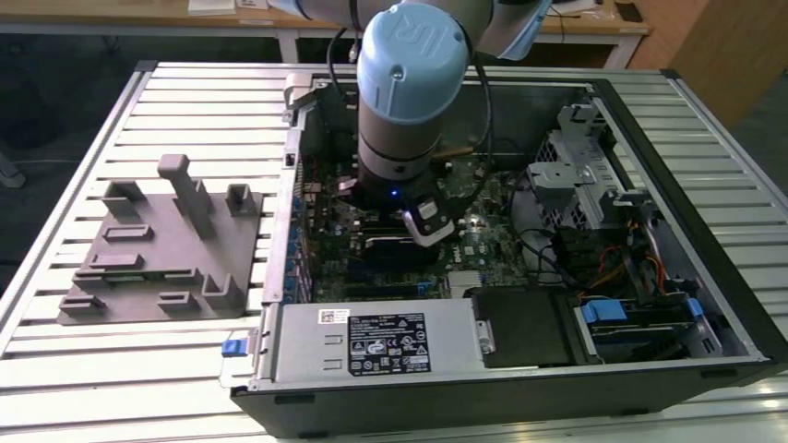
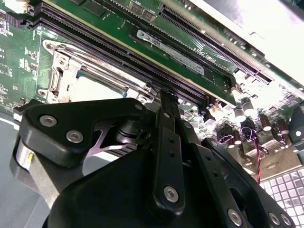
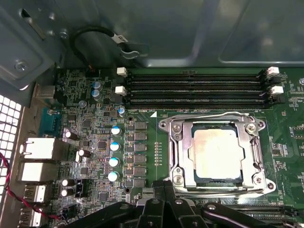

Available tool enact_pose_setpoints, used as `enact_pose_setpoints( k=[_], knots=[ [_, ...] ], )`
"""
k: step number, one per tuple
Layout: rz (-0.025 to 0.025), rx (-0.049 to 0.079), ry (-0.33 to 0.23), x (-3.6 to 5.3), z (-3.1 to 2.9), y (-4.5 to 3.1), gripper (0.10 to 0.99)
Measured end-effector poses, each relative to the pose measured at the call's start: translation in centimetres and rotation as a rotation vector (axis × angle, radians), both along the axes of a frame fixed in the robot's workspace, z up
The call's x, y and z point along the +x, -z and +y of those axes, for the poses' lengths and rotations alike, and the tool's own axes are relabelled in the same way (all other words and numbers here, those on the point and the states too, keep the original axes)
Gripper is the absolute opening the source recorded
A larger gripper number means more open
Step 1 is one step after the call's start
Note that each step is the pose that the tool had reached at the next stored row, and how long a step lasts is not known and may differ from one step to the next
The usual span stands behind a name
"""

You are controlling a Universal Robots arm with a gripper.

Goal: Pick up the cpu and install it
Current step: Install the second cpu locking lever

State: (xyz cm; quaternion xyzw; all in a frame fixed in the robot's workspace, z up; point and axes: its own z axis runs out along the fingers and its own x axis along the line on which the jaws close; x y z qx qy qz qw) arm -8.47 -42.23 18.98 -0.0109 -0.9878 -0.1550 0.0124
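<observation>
Hovering low inside the open computer case (image 1: 640, 231), my end effector (image 3: 164, 190) hangs just above the green motherboard (image 3: 99, 142), right at the edge of the metal-framed socket (image 3: 213, 152). Its fingers are closed, and I see nothing held in them. Just ahead of my end effector, the cpu (image 3: 216, 152) lies flat inside the socket frame, its pale silvery top facing up; in the second wrist view the cpu (image 2: 95, 88) shows just beyond my black linkage. Beyond the socket run the long dark memory slots (image 3: 199, 88). Well off to one side of me, outside the case, the grey moulded tray (image 1: 154, 249) sits on the slatted worktop (image 1: 74, 351).
</observation>
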Motion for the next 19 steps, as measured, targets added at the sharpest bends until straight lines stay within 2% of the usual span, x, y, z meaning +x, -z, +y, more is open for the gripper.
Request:
enact_pose_setpoints(
  k=[15,19],
  knots=[
    [0.0026,-0.001,0.0,-0.07,0.03,0.37,0.106],
    [0.0022,-0.005,0.0,-0.05,0.04,0.39,0.106]
  ],
)
